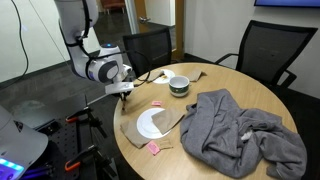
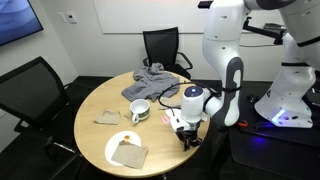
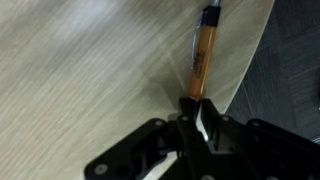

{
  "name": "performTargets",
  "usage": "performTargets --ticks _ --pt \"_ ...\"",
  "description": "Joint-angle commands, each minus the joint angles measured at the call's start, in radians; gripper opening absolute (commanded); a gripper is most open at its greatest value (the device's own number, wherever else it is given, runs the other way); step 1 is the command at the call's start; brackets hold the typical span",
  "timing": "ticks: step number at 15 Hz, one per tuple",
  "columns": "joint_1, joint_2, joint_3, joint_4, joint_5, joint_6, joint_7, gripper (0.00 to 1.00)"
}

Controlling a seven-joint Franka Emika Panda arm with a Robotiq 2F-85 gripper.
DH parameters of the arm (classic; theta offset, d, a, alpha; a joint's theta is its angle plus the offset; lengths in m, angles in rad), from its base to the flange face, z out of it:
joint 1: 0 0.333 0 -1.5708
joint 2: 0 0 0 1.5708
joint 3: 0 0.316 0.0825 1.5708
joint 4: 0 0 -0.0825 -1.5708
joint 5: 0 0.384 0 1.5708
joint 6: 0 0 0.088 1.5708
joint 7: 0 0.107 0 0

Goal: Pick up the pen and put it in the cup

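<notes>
The hand (image 3: 196, 108) is closing on the pen's (image 3: 203, 55) near end at the table (image 3: 80, 70) edge.

The pen (image 3: 202, 55) lies at the table's (image 3: 80, 70) edge, the cup (image 1: 179, 85) farther in, beside the cloth (image 1: 240, 130).

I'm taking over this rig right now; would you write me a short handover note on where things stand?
Gripper: low at the table edge, jaws closing on the near end of the pen, as far as the wrist view shows.
Pen: lies along the table close to its edge; whether it is lifted cannot be told.
Cup: upright further in on the table, well apart from the gripper; the pen is not in it.
Done: approach; the grasp is under way.
Left: lift the pen, carry it over the cup, release it inside.
</notes>
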Motion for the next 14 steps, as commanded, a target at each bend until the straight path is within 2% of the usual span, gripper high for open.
performTargets --ticks 1,2,7,14 --pt "0.018 0.005 -0.020 0.006 -0.031 0.028 0.047 0.00" --pt "0.019 0.003 -0.020 0.005 -0.032 0.028 0.047 0.03" --pt "0.032 -0.020 -0.025 -0.003 -0.030 0.023 0.053 0.03" --pt "0.085 -0.137 -0.046 -0.014 -0.029 -0.019 0.101 0.03"
